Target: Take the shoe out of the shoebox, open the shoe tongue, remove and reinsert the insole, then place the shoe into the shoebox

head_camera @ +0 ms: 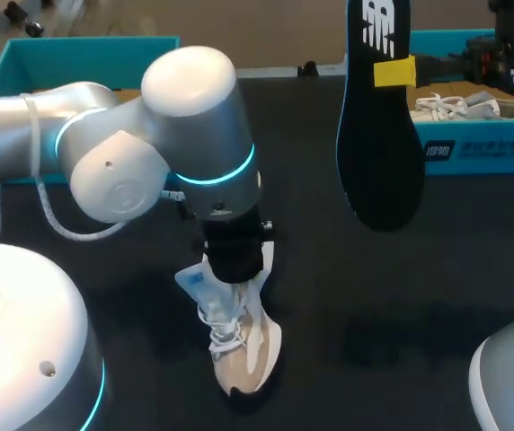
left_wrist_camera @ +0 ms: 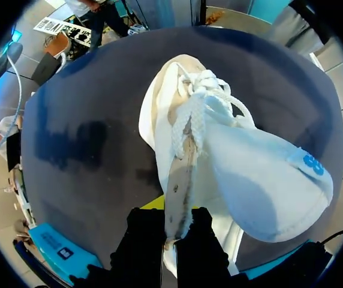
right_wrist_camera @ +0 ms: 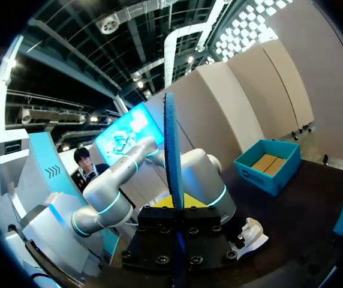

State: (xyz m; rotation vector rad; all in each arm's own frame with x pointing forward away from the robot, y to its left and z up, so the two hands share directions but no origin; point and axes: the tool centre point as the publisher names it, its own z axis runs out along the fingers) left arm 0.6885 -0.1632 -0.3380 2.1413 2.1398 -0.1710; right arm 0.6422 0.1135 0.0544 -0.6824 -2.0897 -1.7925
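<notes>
A white laced shoe (head_camera: 243, 346) stands on the black table near its middle, toe toward the front edge. My left gripper (head_camera: 234, 269) comes down onto its opening from above. In the left wrist view the gripper (left_wrist_camera: 170, 231) is shut on the edge of the shoe (left_wrist_camera: 177, 156)'s opening, and the pale tongue (left_wrist_camera: 267, 180) is folded out to one side. My right gripper (head_camera: 394, 70) holds a black insole (head_camera: 378, 126) upright, high over the back right of the table. In the right wrist view the insole (right_wrist_camera: 170, 150) shows edge-on between the shut fingers of the gripper (right_wrist_camera: 176, 210).
A teal shoebox (head_camera: 477, 154) at the back right holds a second white shoe (head_camera: 459, 106). Another teal box (head_camera: 77, 49) stands at the back left behind my left arm (head_camera: 149, 135). The table (head_camera: 437, 314) is black.
</notes>
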